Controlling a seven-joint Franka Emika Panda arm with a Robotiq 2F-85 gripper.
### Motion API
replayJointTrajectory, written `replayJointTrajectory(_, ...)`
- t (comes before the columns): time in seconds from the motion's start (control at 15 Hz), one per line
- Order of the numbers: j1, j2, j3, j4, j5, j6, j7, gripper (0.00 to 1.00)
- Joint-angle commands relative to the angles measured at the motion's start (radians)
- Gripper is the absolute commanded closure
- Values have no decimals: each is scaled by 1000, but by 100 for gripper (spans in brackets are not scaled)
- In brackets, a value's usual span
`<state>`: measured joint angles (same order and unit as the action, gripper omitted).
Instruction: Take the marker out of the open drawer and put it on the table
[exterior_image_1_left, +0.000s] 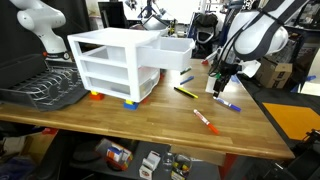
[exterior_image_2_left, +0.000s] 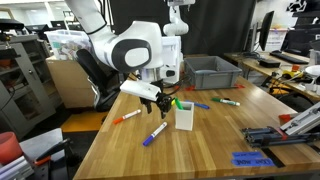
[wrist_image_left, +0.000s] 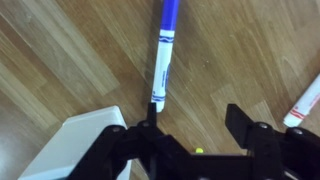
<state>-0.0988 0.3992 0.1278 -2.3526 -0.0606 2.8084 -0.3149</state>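
On the wooden table (exterior_image_1_left: 100, 115) of a cluttered lab, the marker (wrist_image_left: 163, 55) flat below the released, empty gripper (wrist_image_left: 192, 120).

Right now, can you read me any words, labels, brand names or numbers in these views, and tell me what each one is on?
No text can be read in any view.
Marker, wrist view: dark print on the white barrel, too blurred to read.
Blue strips on the table: any marks are too small to read.
Small boxes below the tabletop: print is too small to read.
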Motion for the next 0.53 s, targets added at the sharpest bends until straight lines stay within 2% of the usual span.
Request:
replayJointTrajectory(0.0,5,-17,2,1,13,-13,-8,22)
replayJointTrajectory(0.13,7,-13,-2,-1,12,-12,-6,7)
replayJointTrajectory(0.2,6,-5,-3,-1,11,-10,-5,4)
replayJointTrajectory(0.47,6,1,-4,1,11,-8,-5,4)
